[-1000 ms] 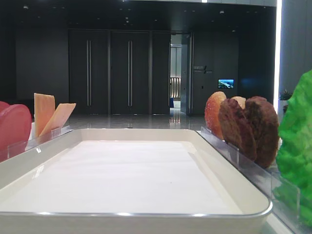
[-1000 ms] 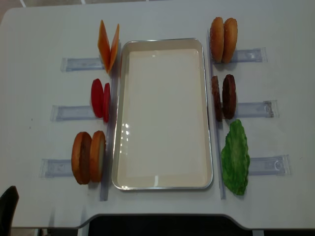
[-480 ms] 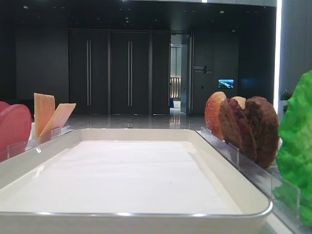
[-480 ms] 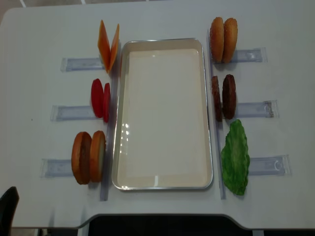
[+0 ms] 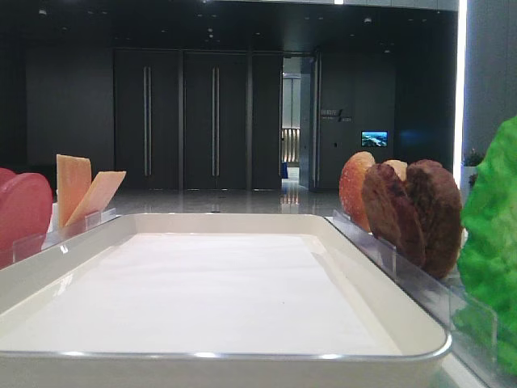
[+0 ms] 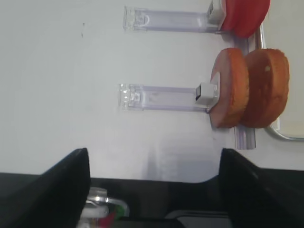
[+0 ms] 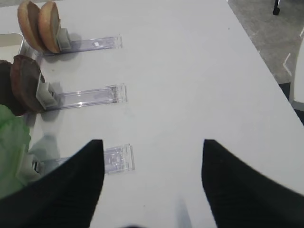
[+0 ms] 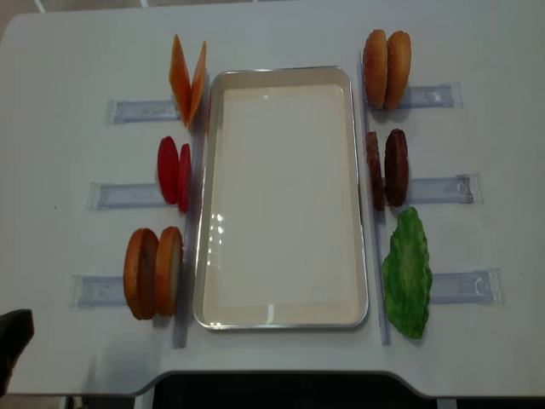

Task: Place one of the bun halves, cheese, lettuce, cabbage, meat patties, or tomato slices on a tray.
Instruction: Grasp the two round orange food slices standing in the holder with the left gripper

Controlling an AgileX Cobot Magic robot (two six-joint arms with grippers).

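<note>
Exterior high (realsense) view: the large white rectangular tray (image 8: 281, 196) with a paper liner is seen bare at the middle of the tabletop (image 8: 68, 51), so nothing has yet been placed. All food is seen upright in clear plastic holders (image 8: 136, 111): orange cheese squares (image 8: 187, 78), red tomato discs (image 8: 174, 173) and golden bun halves (image 8: 154, 273) along the left edge, dark patties (image 8: 387, 168) and green lettuce (image 8: 407, 273) along the right. Both the left hand (image 6: 154, 190) and right hand (image 7: 149, 180) are spread wide and empty, near the front edge.
</note>
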